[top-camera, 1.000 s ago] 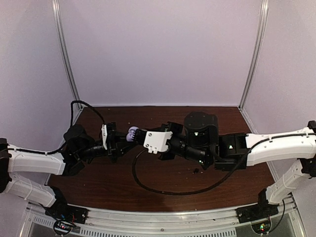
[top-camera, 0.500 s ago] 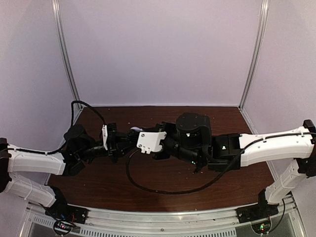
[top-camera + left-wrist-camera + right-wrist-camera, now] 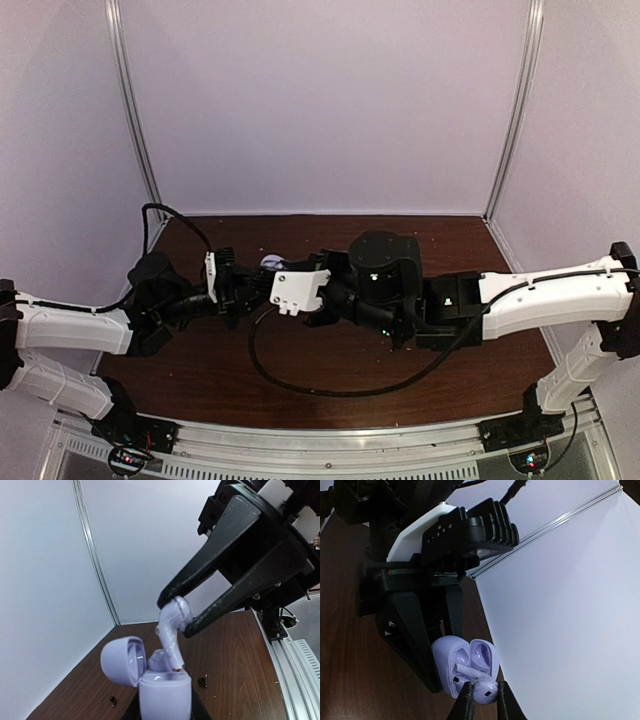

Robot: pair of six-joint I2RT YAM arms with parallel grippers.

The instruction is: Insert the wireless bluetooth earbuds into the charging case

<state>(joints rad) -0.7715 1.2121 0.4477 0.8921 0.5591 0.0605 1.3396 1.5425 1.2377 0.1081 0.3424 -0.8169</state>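
Observation:
My left gripper [image 3: 243, 288] is shut on the lilac charging case [image 3: 165, 695], holding it upright above the table with its lid [image 3: 122, 660] swung open. My right gripper [image 3: 484, 698] is shut on a pale lilac earbud [image 3: 486, 692] by its rounded head. The earbud's stem [image 3: 171, 650] points down into the case's open mouth and its tip touches the rim. In the top view the case [image 3: 271, 263] shows as a small lilac spot where the two grippers meet. Two tiny black earbuds [image 3: 202, 681] [image 3: 113, 700] lie on the table below.
A black cable [image 3: 300, 385] loops across the brown table [image 3: 480, 250] under the right arm. White walls with metal corner posts [image 3: 132, 110] enclose the back and sides. A metal rail [image 3: 295, 665] runs along the table's near edge.
My right arm has moved left, bringing the lilac earbud up to the open case. My left gripper and the case have stayed put.

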